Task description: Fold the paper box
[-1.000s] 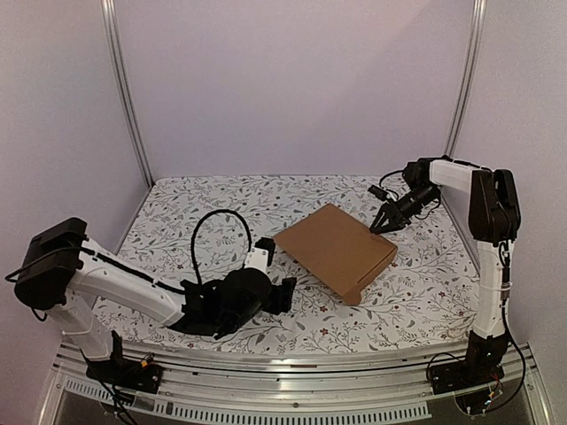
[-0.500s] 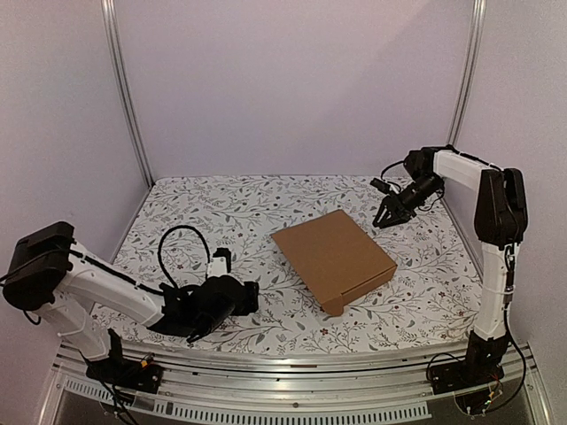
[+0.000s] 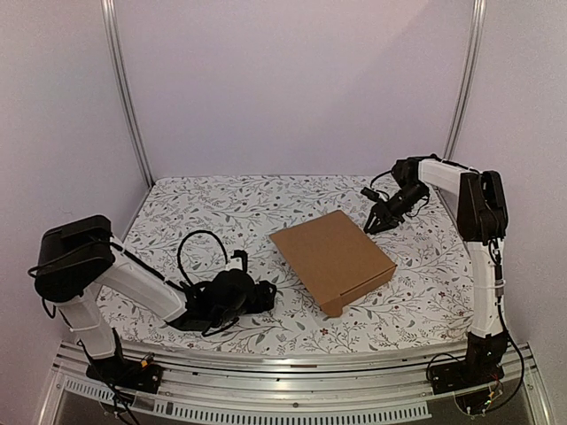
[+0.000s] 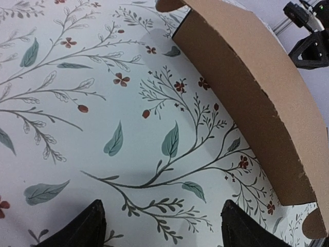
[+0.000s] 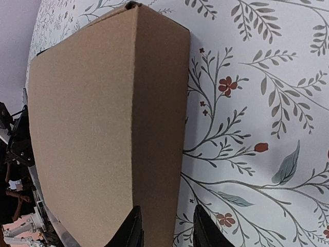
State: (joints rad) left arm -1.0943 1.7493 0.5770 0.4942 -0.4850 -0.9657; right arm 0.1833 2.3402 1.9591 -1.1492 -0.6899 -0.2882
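Because the paper box (image 3: 332,257) lies flat on the flower-printed counter (image 3: 177,212) with its long axis running far-left to near-right, the right pincer (image 3: 372,221), just beside the box's far-right edge with jaws narrowly parted on nothing, is the nearer one. The left pincer (image 3: 264,294) sits low off the box's near-left side, spread wide and empty. Plain brown corrugated card, matte and stiff with raw cut edges, the box has its lid down but the front flap still sticking out.

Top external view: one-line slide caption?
Box with its lid flap still untucked on the floral table; open left gripper low off its near-left side, right gripper off its far-right edge, neither touching it.
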